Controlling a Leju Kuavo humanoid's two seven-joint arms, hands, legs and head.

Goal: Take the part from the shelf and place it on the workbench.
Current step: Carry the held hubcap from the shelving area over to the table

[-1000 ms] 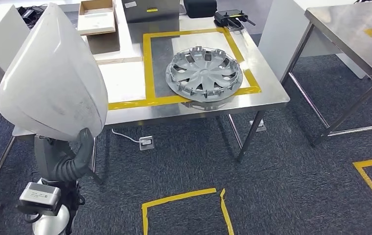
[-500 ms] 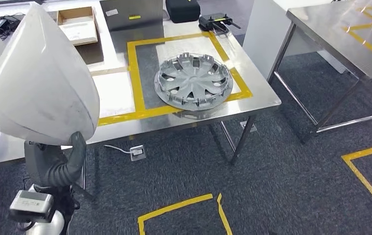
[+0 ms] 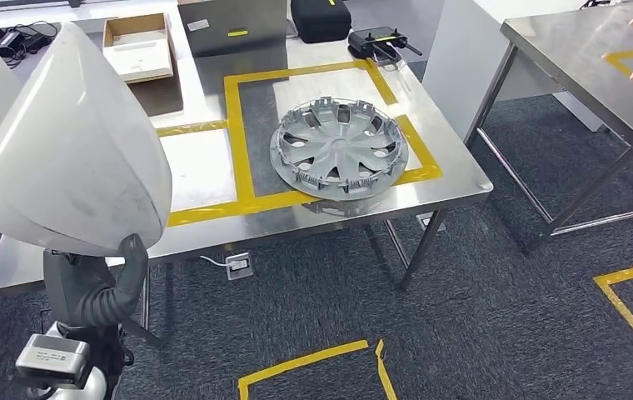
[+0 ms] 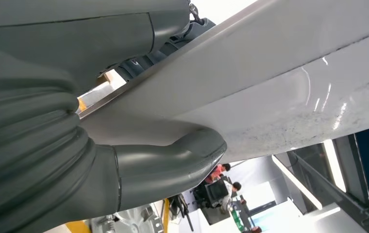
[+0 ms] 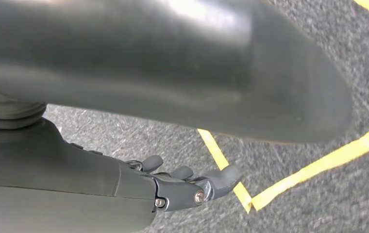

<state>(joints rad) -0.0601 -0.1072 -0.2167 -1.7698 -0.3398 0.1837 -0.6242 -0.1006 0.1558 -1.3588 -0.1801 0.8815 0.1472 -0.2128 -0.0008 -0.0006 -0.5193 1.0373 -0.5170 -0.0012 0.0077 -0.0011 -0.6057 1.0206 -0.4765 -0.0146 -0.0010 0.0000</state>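
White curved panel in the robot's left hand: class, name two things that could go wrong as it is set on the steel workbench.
The large white curved panel hides part of the steel workbench, so placement is half blind. It could bump the silver hubcap. The left hand grips only its lower edge, so it might tip.

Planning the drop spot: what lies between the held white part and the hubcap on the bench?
In the head view, bare steel tabletop and yellow tape separate white part from hubcap.
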